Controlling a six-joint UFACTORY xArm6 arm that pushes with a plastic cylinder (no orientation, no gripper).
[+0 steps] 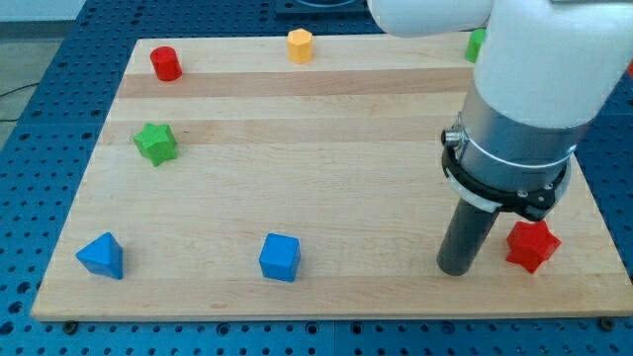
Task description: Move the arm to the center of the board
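My tip [456,269] rests on the wooden board [326,168] near its lower right, below the white arm body. A red star block [532,245] lies just to the tip's right, apart from it by a small gap. A blue cube [279,257] sits at the bottom middle, well to the tip's left. A blue triangular block [102,256] is at the bottom left. A green star block [155,142] is at the left. A red cylinder [165,63] is at the top left and an orange hexagonal block [300,45] at the top middle.
A green block [477,44] at the top right is partly hidden behind the arm. The board lies on a blue perforated table [40,148], with edges on all sides.
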